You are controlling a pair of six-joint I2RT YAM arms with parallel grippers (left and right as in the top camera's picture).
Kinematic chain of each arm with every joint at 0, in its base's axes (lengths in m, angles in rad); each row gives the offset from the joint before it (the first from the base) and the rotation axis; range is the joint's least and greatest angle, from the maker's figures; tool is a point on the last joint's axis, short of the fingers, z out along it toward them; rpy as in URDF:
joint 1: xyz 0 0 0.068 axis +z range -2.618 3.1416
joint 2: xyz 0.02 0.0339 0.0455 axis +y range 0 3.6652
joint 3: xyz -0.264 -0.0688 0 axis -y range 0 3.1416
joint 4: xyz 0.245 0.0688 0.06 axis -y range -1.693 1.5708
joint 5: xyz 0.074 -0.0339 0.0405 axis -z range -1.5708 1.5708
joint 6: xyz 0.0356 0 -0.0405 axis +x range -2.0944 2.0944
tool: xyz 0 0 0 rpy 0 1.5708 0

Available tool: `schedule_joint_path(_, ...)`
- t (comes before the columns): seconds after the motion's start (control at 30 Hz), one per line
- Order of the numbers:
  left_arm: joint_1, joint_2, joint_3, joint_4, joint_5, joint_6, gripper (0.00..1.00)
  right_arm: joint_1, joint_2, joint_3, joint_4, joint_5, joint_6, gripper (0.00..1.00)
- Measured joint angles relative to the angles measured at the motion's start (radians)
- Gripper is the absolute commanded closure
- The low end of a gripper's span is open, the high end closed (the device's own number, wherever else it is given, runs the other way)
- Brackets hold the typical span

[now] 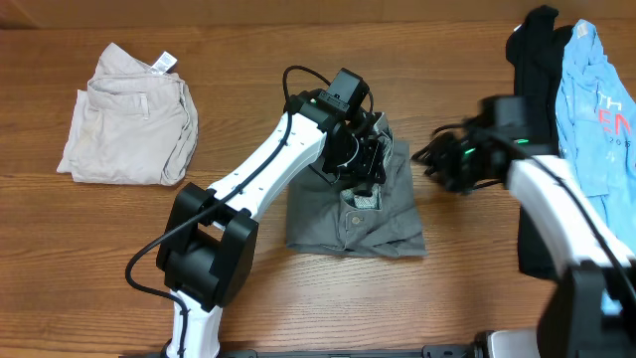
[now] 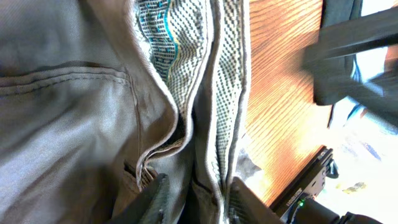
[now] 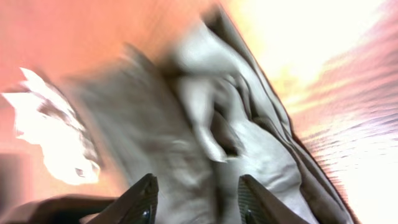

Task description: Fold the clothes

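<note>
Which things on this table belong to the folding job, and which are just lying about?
Job in hand: grey shorts, centre, under the left gripper.
Lying about: beige trousers, left; light-blue printed shirt and black garment, right edge.

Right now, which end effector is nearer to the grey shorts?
Left. The left end effector is well above the table, at the grey shorts' raised waistband; the right end effector hangs over the wooden table, just beside them.
</note>
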Motion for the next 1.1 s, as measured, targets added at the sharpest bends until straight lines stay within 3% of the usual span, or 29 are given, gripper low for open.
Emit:
schedule_joint_path(0.1,0.0,0.0,0.0,0.003,0.004,-0.004,0.12,-0.107,-0.105,0.076,-0.064,-0.002,-0.014,0.37)
schedule_joint_path(0.27,-0.002,0.001,0.002,-0.022,0.027,0.002,0.12,-0.242,-0.168,0.108,-0.177,-0.002,-0.082,0.36)
schedule_joint_path(0.33,-0.014,0.001,0.004,-0.101,-0.015,0.032,0.21,-0.269,-0.167,0.107,-0.221,-0.002,-0.127,0.36)
schedule_joint_path(0.43,-0.05,0.002,0.005,-0.204,-0.146,0.061,0.71,-0.296,-0.167,0.107,-0.255,-0.003,-0.188,0.36)
schedule_joint_path(0.5,-0.072,0.002,0.005,-0.233,-0.201,0.071,0.93,-0.312,-0.167,0.107,-0.264,-0.003,-0.212,0.36)
schedule_joint_path(0.63,-0.105,0.002,0.005,-0.227,-0.241,0.084,0.96,-0.32,-0.167,0.107,-0.265,-0.001,-0.239,0.35)
schedule_joint_path(0.83,-0.219,0.013,0.005,-0.147,-0.253,0.079,0.84,-0.319,-0.167,0.107,-0.275,0.005,-0.249,0.35)
schedule_joint_path(1.0,-0.296,0.095,0.005,-0.016,-0.252,0.016,0.44,-0.319,-0.167,0.107,-0.28,0.006,-0.253,0.35)
schedule_joint_path(1.1,-0.315,0.15,0.005,0.015,-0.248,-0.014,0.37,-0.319,-0.167,0.107,-0.285,0.009,-0.255,0.35)
